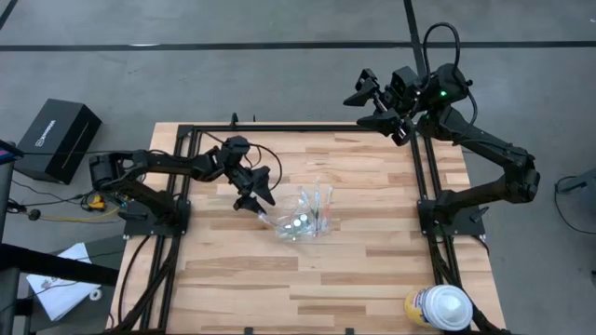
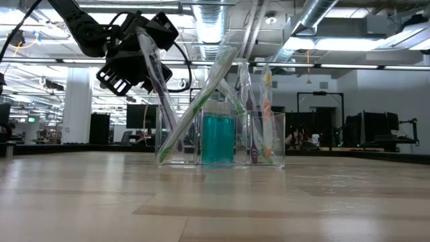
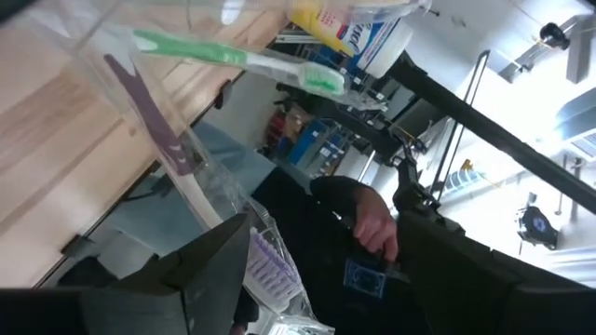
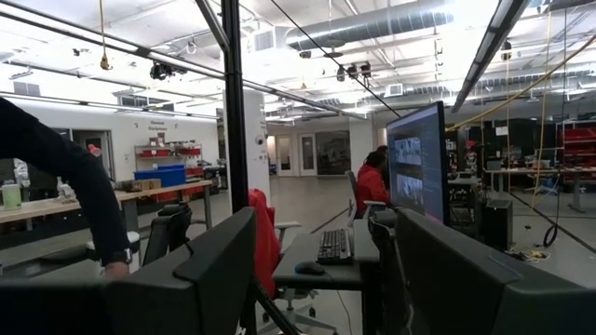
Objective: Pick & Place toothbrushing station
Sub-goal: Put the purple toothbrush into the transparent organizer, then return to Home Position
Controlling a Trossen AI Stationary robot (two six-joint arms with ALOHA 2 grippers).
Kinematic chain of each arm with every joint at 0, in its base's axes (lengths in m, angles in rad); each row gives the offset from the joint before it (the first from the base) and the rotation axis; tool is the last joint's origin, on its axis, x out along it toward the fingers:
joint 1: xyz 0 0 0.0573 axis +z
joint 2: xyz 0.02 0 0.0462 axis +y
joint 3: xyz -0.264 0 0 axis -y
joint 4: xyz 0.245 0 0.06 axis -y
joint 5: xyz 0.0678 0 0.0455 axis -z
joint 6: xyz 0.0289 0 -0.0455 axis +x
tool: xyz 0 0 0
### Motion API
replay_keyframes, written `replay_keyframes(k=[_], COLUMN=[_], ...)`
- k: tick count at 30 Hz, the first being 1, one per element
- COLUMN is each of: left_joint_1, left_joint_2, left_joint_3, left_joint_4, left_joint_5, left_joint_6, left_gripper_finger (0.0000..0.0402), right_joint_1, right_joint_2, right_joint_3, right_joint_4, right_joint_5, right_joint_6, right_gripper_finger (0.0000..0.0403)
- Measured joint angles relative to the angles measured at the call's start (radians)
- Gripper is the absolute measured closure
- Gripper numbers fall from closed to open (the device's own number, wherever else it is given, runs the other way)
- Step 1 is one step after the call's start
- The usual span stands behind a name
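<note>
The left gripper (image 1: 258,197) is just left of the clear holder (image 1: 305,223), jaws open, holding nothing. A purple toothbrush (image 2: 156,70) leans out of the holder toward it. The brushes look light, thin and slippery; I would pinch one by its handle. The holder sits mid-table. The right gripper (image 1: 371,100) waits far beyond the holder, open. No words can be read.

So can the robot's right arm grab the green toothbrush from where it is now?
Probably not yet. The right gripper hangs open at the table's far corner, well away from the green toothbrush in the clear holder. Nothing lies between them. The left gripper is beside the holder.
</note>
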Motion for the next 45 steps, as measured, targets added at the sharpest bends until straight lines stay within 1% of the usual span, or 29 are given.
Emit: replay_keyframes(k=[6, 12, 18, 21, 27, 29, 32, 35, 37, 39, 42, 44, 45], left_joint_1=[0.000, 0.000, 0.000, 0.000, 0.001, 0.009, 0.044, 0.102, 0.139, 0.173, 0.205, 0.209, 0.204], left_joint_2=[0.000, 0.001, 0.001, 0.001, 0.001, 0.001, 0.001, -0.008, -0.033, -0.067, -0.150, -0.227, -0.269], left_joint_3=[0.000, 0.000, 0.000, 0.000, 0.000, -0.001, -0.001, -0.001, -0.001, -0.002, -0.001, -0.001, 0.003], left_joint_4=[-0.032, -0.192, -0.197, -0.240, -0.419, -0.457, -0.447, -0.375, -0.279, -0.152, 0.086, 0.186, 0.205], left_joint_5=[-0.010, -0.010, -0.020, -0.061, -0.151, -0.198, -0.271, -0.338, -0.410, -0.501, -0.698, -0.846, -0.908], left_joint_6=[0.056, 0.194, 0.296, 0.357, 0.534, 0.583, 0.607, 0.607, 0.605, 0.608, 0.663, 0.729, 0.777], left_gripper_finger=[0.0135, 0.0135, 0.0135, 0.0135, 0.0135, 0.0135, 0.0135, 0.0135, 0.0135, 0.0135, 0.0137, 0.0145, 0.0151], right_joint_1=[-0.002, -0.015, -0.014, -0.014, -0.026, -0.034, -0.047, -0.055, -0.060, -0.071, -0.092, -0.106, -0.111], right_joint_2=[0.000, 0.000, 0.000, 0.000, 0.000, 0.000, 0.000, 0.000, 0.000, 0.000, 0.000, 0.000, -0.002], right_joint_3=[0.000, 0.000, 0.000, 0.000, 0.000, 0.000, 0.000, 0.000, 0.000, 0.000, 0.000, 0.000, 0.000], right_joint_4=[0.000, 0.000, 0.000, 0.000, 0.000, 0.000, 0.000, 0.000, -0.001, -0.005, -0.043, -0.084, -0.102], right_joint_5=[0.001, 0.003, 0.003, 0.003, 0.002, 0.002, 0.002, 0.002, 0.002, 0.005, 0.055, 0.112, 0.134], right_joint_6=[-0.002, -0.015, -0.015, -0.016, -0.016, -0.016, -0.016, -0.015, -0.009, -0.008, -0.008, -0.007, -0.006], right_gripper_finger=[0.0154, 0.0154, 0.0154, 0.0154, 0.0154, 0.0154, 0.0154, 0.0154, 0.0154, 0.0154, 0.0154, 0.0154, 0.0154])
